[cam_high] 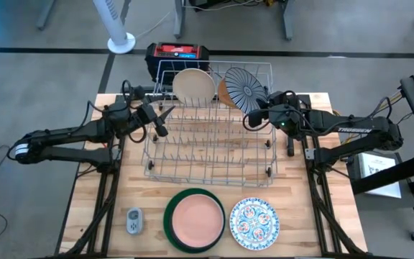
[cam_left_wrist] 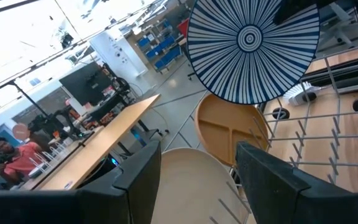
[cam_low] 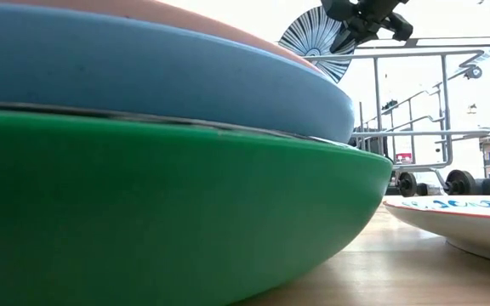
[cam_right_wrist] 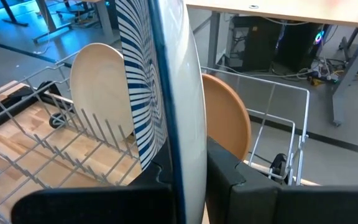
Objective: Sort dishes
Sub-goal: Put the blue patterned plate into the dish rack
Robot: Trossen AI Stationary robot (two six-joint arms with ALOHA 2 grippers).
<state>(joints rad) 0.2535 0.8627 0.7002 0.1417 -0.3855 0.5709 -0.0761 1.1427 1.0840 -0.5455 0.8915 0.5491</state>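
Wooden desk (cam_high: 293, 216) under me carries a silver wire rack (cam_high: 210, 144) in the middle, with grey floor and a white fan base beyond its far edge. My right fingers (cam_high: 254, 119) are clenched on the rim of the blue-white striped plate (cam_high: 245, 88), holding it upright on edge above the far right part of the rack. Behind it, a tan plate (cam_right_wrist: 229, 121) stands in the rack's far row, and a cream plate (cam_high: 193, 85) stands just to its left. My left fingers (cam_high: 158, 119) are released and spread, gripping nothing, over the rack's left side and aimed toward the cream plate. On the near side of the desk, a pink plate (cam_high: 195, 218) lies on a blue dish (cam_low: 143, 76), which sits in the large green dish (cam_high: 169, 223). Just to its right lies a white patterned plate (cam_high: 254, 222); to its left a small grey gadget (cam_high: 134, 221).
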